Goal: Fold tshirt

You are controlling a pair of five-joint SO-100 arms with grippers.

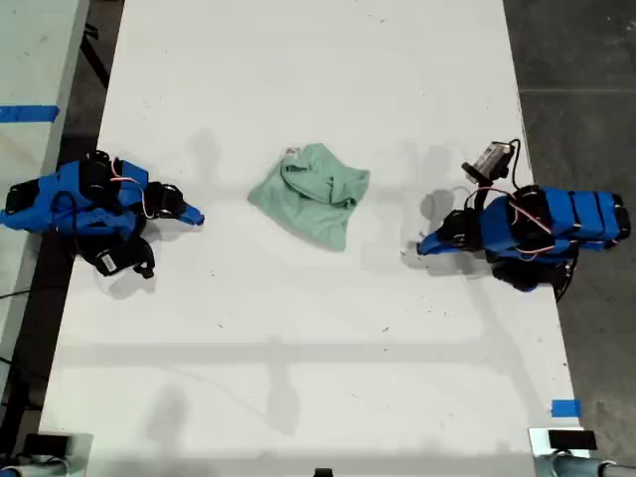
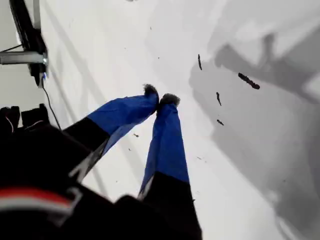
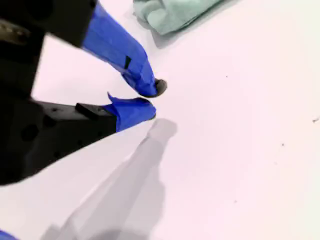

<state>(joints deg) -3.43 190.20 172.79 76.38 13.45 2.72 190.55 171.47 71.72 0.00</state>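
Note:
The pale mint-green tshirt (image 1: 313, 194) lies crumpled in a loose heap at the middle of the white table (image 1: 298, 348), a small white tag at its far edge. A blue arm (image 1: 89, 199) rests at the exterior view's left and another (image 1: 537, 224) at its right, both pointing their jaws at the heap from a short way off. I cannot tell from the wrist views which arm is which. My first gripper (image 2: 160, 99) is shut over bare table. My second gripper (image 3: 150, 97) is shut, holding nothing, with a corner of the tshirt (image 3: 170, 15) just beyond it.
A second table with blue tape (image 1: 25, 112) stands past the exterior view's left edge. A blue tape mark (image 1: 564, 407) sits near the table's front corner at the exterior view's right. A black stand (image 2: 30, 35) and dark specks (image 2: 248, 80) show in the first wrist view.

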